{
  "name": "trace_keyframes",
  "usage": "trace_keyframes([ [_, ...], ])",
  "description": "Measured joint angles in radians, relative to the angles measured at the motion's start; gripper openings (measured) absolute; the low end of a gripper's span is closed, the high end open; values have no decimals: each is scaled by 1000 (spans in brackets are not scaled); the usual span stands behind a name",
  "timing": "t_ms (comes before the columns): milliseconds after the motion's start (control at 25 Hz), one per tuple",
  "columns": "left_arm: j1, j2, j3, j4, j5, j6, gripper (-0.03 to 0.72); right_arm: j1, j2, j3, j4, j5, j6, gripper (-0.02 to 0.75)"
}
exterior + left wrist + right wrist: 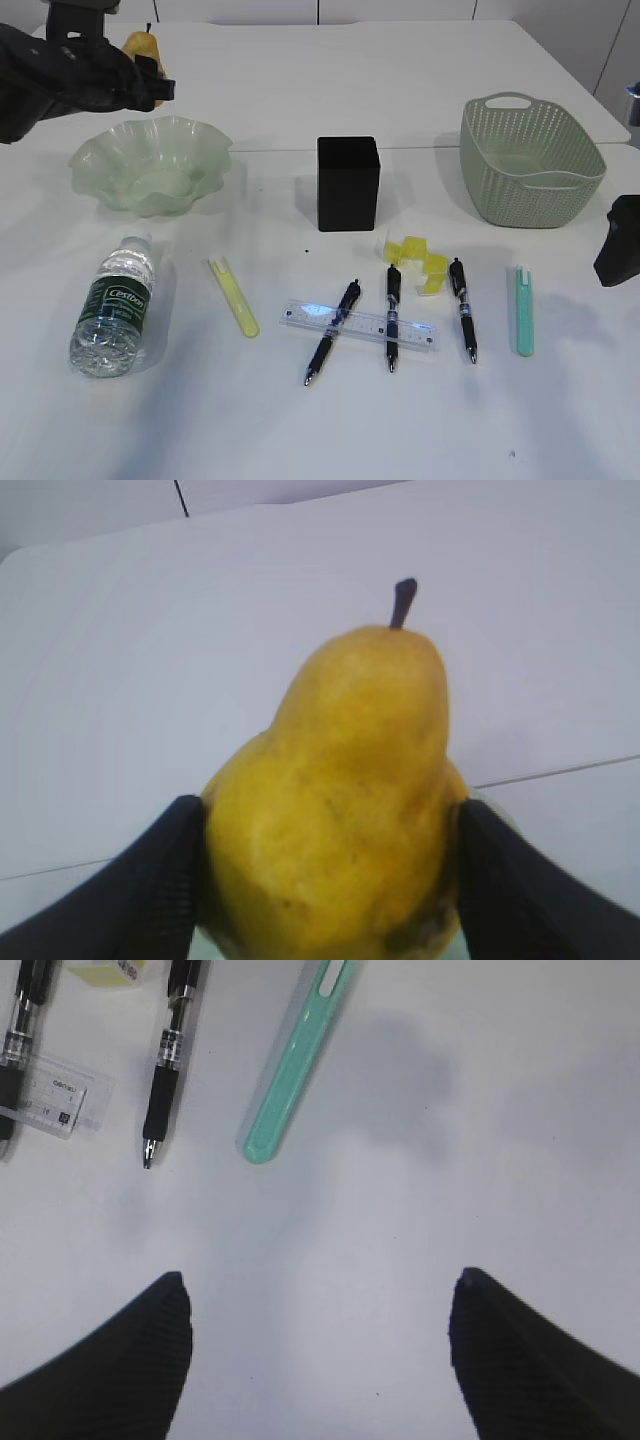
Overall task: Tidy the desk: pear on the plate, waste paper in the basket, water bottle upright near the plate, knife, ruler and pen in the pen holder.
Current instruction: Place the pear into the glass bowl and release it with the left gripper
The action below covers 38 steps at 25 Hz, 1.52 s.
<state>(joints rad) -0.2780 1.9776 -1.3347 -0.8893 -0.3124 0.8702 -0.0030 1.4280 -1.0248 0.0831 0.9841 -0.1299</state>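
- Exterior view: the left pincer is clamped on the pear, held above the plate.
- Water bottle lies in front of the plate.
- Right pincer, fingers apart and empty, hovers far right of the plate above the table.

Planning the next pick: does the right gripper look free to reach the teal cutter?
Probably yes: the right gripper is open and empty above bare desk, and the teal cutter lies just ahead, uncovered.
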Motion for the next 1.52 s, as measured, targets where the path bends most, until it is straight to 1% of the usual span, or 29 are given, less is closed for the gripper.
trace_keyframes([
  [160,12,91,-70,5,-2,-22,475,0,0,0,0,0,0,593],
  [280,33,148,-105,17,-2,-77,475,0,0,0,0,0,-2,593],
  [440,56,209,-134,105,-4,-175,475,0,0,0,0,0,-4,593],
  [600,58,259,-140,202,-28,-281,475,0,0,0,1,-4,-5,593],
  [840,58,321,-140,294,-94,-403,475,0,0,0,1,-8,-5,593],
  [1040,58,349,-142,352,-113,-449,475,0,0,0,1,-8,-5,593],
  [1520,58,361,-144,390,-113,-460,475,0,0,0,0,-9,-5,593],
])
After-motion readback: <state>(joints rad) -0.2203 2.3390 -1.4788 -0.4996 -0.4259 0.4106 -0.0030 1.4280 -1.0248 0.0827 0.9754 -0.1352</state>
